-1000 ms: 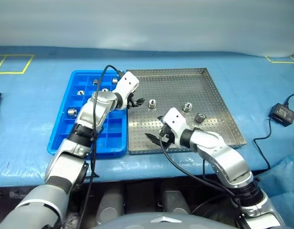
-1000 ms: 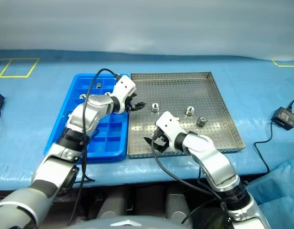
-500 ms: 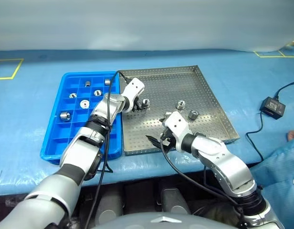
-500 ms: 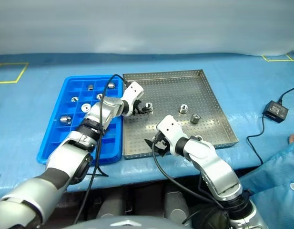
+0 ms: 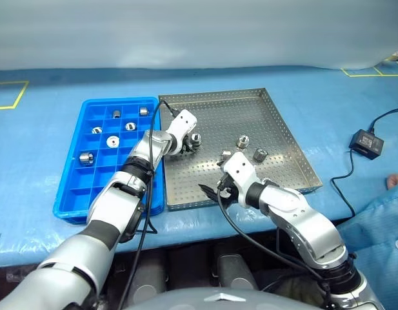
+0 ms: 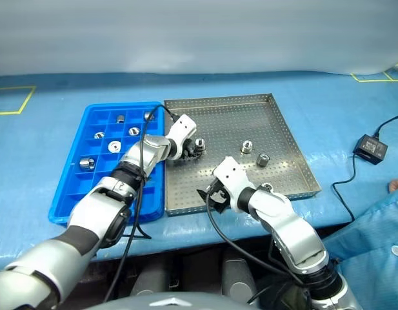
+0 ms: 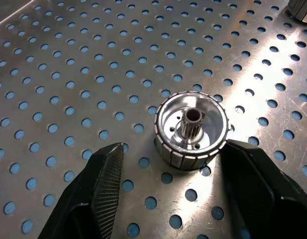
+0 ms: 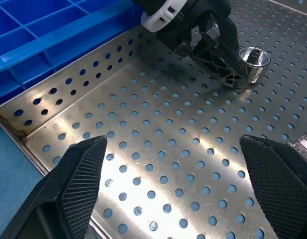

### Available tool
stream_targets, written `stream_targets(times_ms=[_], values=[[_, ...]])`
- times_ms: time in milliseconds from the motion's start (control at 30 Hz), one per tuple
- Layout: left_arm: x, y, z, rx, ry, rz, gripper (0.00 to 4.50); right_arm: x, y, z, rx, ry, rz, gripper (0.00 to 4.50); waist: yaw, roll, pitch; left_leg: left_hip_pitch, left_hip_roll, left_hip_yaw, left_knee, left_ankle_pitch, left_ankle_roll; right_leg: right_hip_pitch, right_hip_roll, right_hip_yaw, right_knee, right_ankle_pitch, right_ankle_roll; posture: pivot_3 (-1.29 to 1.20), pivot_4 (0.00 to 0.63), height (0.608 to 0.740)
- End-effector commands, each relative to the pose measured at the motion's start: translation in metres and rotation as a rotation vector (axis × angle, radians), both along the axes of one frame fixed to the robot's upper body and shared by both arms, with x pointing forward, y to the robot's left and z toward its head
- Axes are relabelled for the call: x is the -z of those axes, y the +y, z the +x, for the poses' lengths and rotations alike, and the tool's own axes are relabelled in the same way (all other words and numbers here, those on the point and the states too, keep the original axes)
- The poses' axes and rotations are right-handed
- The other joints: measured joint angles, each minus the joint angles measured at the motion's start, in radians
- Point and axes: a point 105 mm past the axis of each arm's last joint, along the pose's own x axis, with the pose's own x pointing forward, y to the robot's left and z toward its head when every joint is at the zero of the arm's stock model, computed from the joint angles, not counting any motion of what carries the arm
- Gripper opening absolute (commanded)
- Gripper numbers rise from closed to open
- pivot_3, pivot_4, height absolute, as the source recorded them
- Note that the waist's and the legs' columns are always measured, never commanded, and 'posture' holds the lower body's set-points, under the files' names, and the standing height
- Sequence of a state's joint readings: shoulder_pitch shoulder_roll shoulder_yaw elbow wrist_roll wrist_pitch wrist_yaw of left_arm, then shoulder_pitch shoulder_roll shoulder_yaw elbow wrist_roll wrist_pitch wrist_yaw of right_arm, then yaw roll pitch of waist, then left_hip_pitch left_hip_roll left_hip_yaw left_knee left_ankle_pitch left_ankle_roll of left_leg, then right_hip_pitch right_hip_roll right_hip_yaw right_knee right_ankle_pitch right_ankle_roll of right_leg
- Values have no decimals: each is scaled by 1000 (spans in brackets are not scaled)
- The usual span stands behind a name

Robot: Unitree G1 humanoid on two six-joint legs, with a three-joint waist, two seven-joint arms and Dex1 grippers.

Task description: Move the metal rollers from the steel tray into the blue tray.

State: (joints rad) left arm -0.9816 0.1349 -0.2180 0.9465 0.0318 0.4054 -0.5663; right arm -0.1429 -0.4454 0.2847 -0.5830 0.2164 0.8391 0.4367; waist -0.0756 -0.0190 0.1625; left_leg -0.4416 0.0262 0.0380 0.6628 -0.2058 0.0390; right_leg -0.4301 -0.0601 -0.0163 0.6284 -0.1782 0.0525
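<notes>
Rollers remain in the steel tray (image 5: 276,132), and the left claw (image 7: 168,164) stands released with its fingers either side of one metal roller (image 7: 191,130), so it should centre, settle low and close squarely on the ribbed wall. Right claw (image 8: 173,194) hangs wide open over bare tray near the front rim, well apart. Room toward the blue tray (image 5: 69,194) looks free beyond the low rims.

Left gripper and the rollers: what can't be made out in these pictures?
- Left gripper: whether its fingers touch the roller standing between them; a gap shows on one side, the other is unclear.
- Rollers in the blue tray: too small in the head views to tell upright from tipped.
</notes>
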Motion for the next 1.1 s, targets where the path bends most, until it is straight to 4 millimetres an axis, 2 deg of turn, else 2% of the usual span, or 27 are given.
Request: stream_targets(times_ms=[33, 100, 167, 467, 633, 767, 867, 1100], values=[[-11, -4, 6, -12, -37, -17, 2982, -12, 2, 0, -4, -51, 15, 4500, 0, 0, 0, 0, 0, 0, 0, 0, 0, 0, 0, 0, 0, 0, 0, -196, 150, 740], [-11, -3, 6, -13, -37, -19, 2494, -12, 2, 0, -6, -51, 15, 4500, 0, 0, 0, 0, 0, 0, 0, 0, 0, 0, 0, 0, 0, 0, 0, -194, 150, 740], [-10, -4, 5, 2, -29, -20, 1794, -12, 2, 0, -7, -52, 14, 4500, 0, 0, 0, 0, 0, 0, 0, 0, 0, 0, 0, 0, 0, 0, 0, -193, 150, 740], [-13, -4, 3, 25, -36, -41, 1794, -12, 4, 2, -13, -56, 14, 4500, 0, 0, 0, 0, 0, 0, 0, 0, 0, 0, 0, 0, 0, 0, 1, -175, 150, 740], [-22, 0, 7, 13, -67, -64, 1794, -12, 4, 2, -16, -58, 14, 4500, 0, 0, 0, 0, 0, 0, 0, 0, 0, 0, 0, 0, 0, 1, 1, -174, 150, 740], [-35, 8, 19, -88, -145, -75, 3010, -12, 4, 2, -13, -59, 11, 4500, -2, 0, 0, 0, 0, 0, 0, 0, 0, 0, 0, 1, 0, 1, 2, -181, 150, 740], [-43, 3, 22, -115, -169, -122, 3944, -11, 5, 2, -13, -59, 10, 4500, -2, 0, 0, 0, 0, 1, 0, 0, 0, 0, 0, 1, 0, 3, 4, -190, 150, 740], [-49, -12, 26, -130, -204, -172, 3944, -10, 3, -1, -6, -58, 4, 4500, -3, 0, 0, 0, -1, 1, 0, 0, 1, 0, 0, 2, 0, 3, 4, -225, 150, 740]])
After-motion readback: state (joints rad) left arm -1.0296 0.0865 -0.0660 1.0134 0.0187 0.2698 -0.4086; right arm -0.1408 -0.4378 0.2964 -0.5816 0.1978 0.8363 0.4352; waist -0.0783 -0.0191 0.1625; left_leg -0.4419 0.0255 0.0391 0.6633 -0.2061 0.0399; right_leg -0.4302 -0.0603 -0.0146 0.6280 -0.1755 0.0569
